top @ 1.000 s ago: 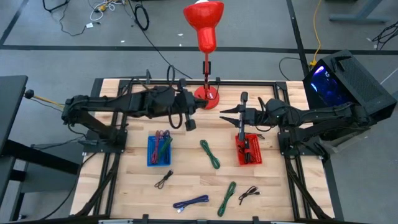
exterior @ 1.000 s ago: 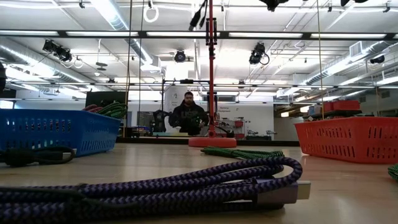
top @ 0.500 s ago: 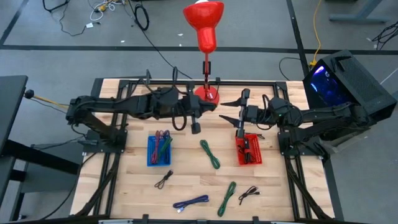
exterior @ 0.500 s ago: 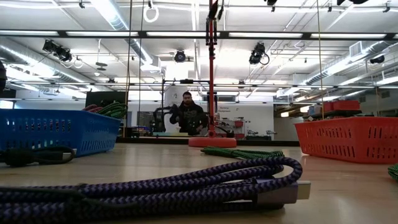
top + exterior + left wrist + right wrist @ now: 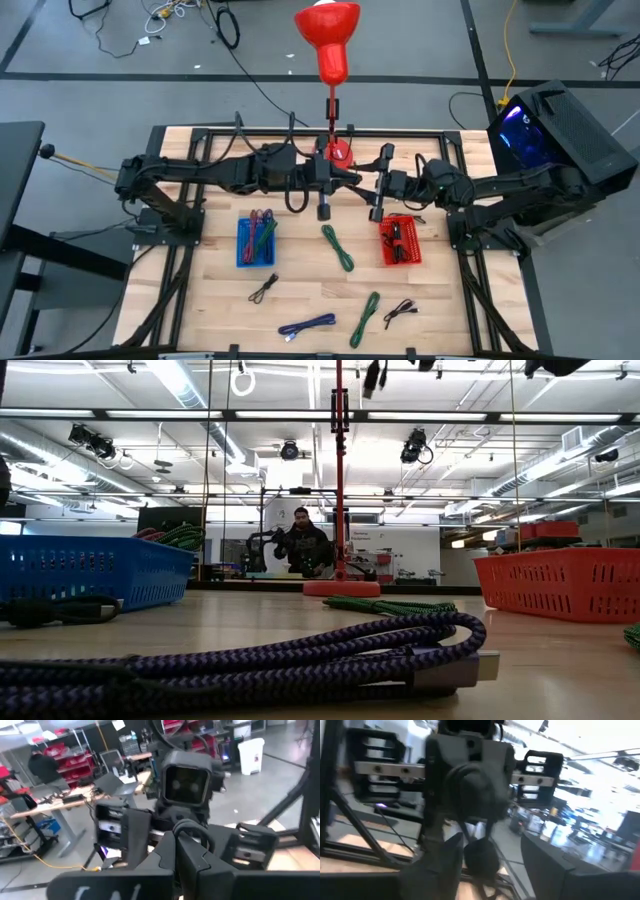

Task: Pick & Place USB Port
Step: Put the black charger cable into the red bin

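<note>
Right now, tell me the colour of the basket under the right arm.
Red basket, clearest in the high view.

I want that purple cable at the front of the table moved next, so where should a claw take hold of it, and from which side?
Judging by its pose, grip the purple cable at mid-length, coming straight down from above. It lies flat on the table as a bundled strand with bare wood around it, so fingers closing across the strand should catch it.

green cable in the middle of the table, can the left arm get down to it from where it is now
Probably yes. The green cable lies alone on bare wood between the blue basket and the red basket, nothing on top. The left gripper hangs high above and behind it, shut, so it must open first.
</note>
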